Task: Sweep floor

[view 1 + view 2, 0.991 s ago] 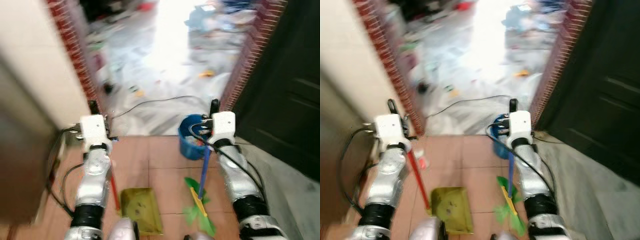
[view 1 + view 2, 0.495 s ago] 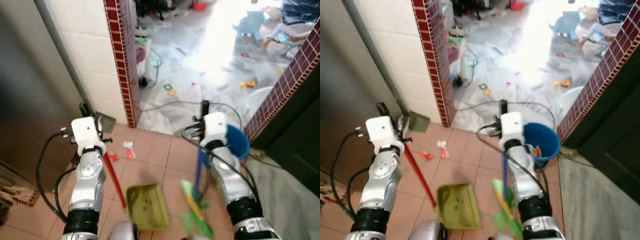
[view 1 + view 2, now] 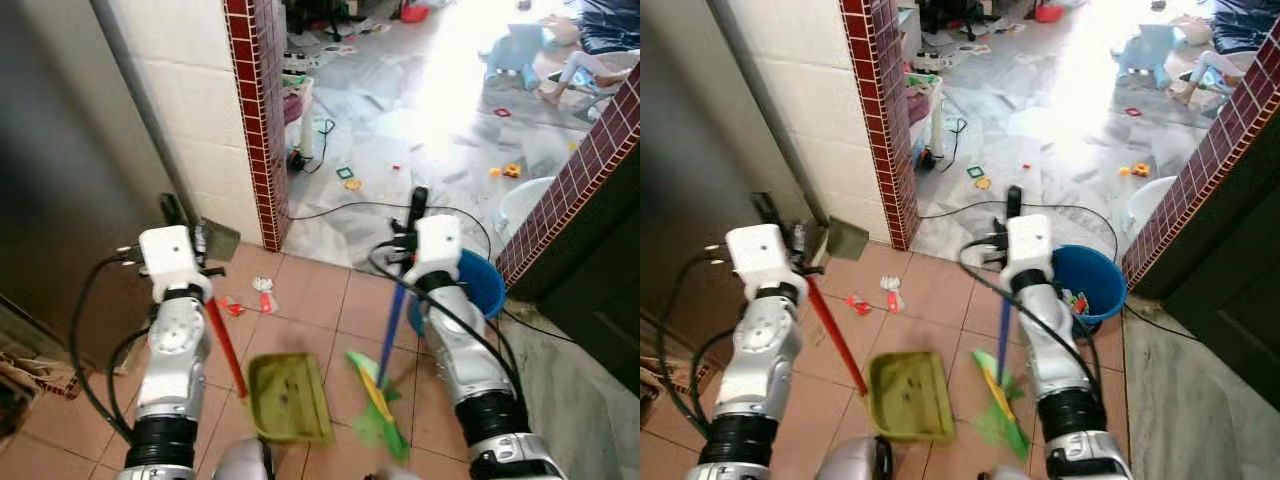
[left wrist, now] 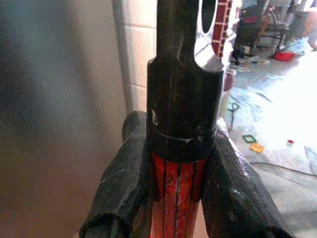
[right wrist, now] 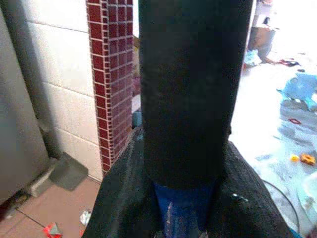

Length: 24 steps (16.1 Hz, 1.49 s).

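Broom (image 3: 378, 395): green head is resting on the tiled floor (image 3: 300, 300) in front of the robot, blue shaft rising up to the right arm.
Dustpan (image 3: 287, 398): olive-green tray is lying on the tiles just left of the broom head, its red handle (image 3: 226, 345) slanting up to the left arm.
Right gripper (image 5: 188, 208): fingers are clamping the broom's blue shaft below its black end cap.
Left gripper (image 4: 176, 188): fingers (image 4: 124, 188) are clamping the red ribbed handle below a black collar.
Litter (image 3: 262, 295): small red and white scraps are lying on the tiles near the wall, beyond the dustpan.
Bucket (image 3: 482, 283): blue, is standing on the tiles behind the right arm, beside the brick edging.
Pillar (image 3: 258, 110): dark red brick trim is running down the corner of a white tiled wall, left of the doorway.
Cable (image 3: 340, 208): black, is trailing across the threshold.
Far room (image 3: 450, 90): pale marble floor is lying strewn with toys and papers; a light blue stool (image 3: 513, 55) is standing at the back.
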{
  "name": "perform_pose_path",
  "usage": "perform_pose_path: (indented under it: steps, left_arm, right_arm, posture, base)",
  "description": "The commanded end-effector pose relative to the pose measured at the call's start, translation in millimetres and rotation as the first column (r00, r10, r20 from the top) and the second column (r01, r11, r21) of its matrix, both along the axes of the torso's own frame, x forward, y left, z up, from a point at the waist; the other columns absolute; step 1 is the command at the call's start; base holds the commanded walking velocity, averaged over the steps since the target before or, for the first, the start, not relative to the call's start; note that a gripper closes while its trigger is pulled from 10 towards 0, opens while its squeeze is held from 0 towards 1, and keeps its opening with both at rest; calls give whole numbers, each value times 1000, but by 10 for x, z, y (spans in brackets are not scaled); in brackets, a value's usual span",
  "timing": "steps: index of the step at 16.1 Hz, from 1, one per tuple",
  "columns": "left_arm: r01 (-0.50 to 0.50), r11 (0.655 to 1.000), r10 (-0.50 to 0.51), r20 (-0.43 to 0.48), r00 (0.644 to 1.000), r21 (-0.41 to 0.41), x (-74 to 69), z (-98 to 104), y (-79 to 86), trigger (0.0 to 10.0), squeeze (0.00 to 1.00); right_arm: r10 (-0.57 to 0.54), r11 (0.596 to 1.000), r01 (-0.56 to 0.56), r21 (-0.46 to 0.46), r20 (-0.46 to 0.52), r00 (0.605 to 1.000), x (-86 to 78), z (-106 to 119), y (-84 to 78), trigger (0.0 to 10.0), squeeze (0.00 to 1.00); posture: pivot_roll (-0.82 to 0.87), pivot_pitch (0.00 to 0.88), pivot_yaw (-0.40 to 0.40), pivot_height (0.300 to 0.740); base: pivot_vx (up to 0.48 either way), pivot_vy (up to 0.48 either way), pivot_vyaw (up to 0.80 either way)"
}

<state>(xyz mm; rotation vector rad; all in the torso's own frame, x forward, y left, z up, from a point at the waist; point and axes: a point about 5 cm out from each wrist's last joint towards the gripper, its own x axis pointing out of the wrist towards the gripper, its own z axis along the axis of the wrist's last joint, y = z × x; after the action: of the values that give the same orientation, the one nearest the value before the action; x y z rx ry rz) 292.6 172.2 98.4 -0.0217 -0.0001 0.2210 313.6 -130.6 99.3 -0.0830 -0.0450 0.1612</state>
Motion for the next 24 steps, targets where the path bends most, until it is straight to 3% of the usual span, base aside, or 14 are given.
perform_pose_path:
  steps: [1, 14, 24]
  left_arm:
    - [-5, 1000, 3, 85, 996, 22, 38, 189, 6, 10000, 0]
    - [-9, 1000, 8, 89, 996, 18, 52, 208, -8, 10000, 0]
    - [-29, 999, 28, 80, 996, 14, 60, 201, -13, 10000, 0]
  right_arm:
    - [11, 1000, -11, 5, 69, 998, 46, 177, 14, 10000, 0]
    - [27, 1000, -26, -7, 66, 997, 48, 175, 28, 10000, 0]
    - [52, 999, -51, -11, 81, 995, 38, 194, 67, 10000, 0]
  posture:
    - [-75, 0, 19, 740]
    - [-80, 0, 20, 740]
    - [-79, 0, 18, 740]
  base:
    - [315, 0, 0]
    - [353, 0, 449]
    - [335, 0, 686]
